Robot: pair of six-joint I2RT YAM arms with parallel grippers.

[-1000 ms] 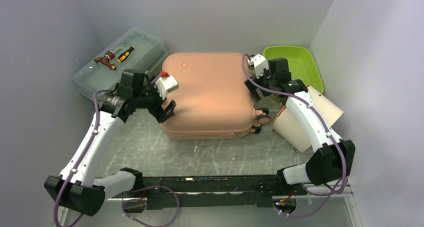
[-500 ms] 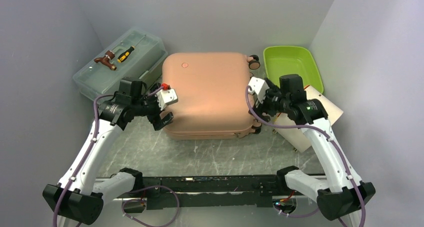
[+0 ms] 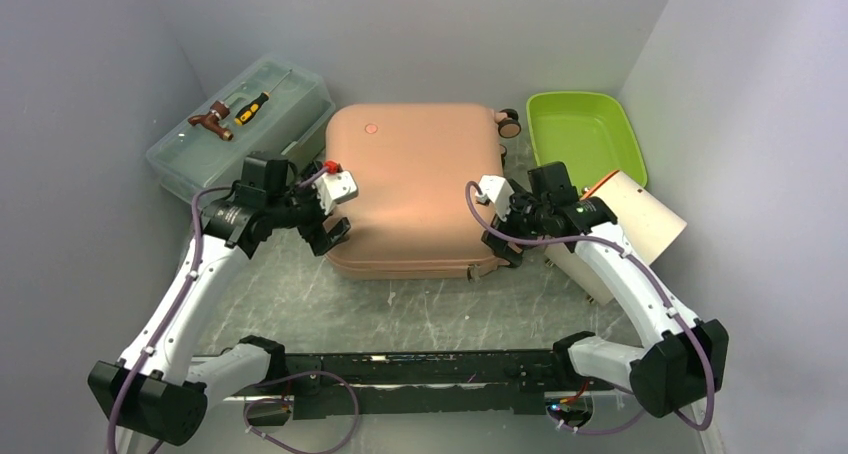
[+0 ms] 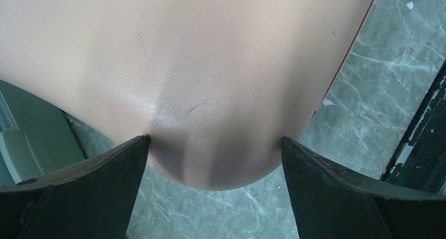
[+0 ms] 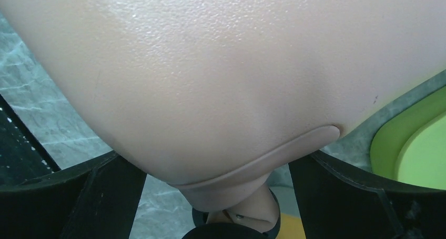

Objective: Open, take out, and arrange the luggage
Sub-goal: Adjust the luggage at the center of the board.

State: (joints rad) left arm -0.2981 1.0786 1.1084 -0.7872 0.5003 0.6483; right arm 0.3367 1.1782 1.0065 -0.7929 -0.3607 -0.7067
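The luggage (image 3: pixel 415 184) is a salmon-pink hard-shell case lying flat and closed in the middle of the table, with one wheel (image 3: pixel 508 125) showing at its far right corner. My left gripper (image 3: pixel 330 229) is open at the near left corner. In the left wrist view that rounded corner (image 4: pixel 200 55) sits between the fingertips of my left gripper (image 4: pixel 214 140), which touch the shell on both sides. My right gripper (image 3: pixel 495 239) is open at the near right corner. In the right wrist view my right gripper (image 5: pixel 210 160) straddles the shell (image 5: pixel 221 65) just above a wheel (image 5: pixel 236 218).
A translucent grey-green toolbox (image 3: pixel 240 124) stands at the back left with a screwdriver (image 3: pixel 252 105) and a brown tool (image 3: pixel 210 122) on its lid. A lime green tray (image 3: pixel 580 134) is at the back right. A pale box (image 3: pixel 640 224) sits beside the right arm. Walls close in on three sides.
My right arm has swung from the far right corner of the luggage down its right side to the near right corner. The left gripper has shifted slightly at the near left corner.
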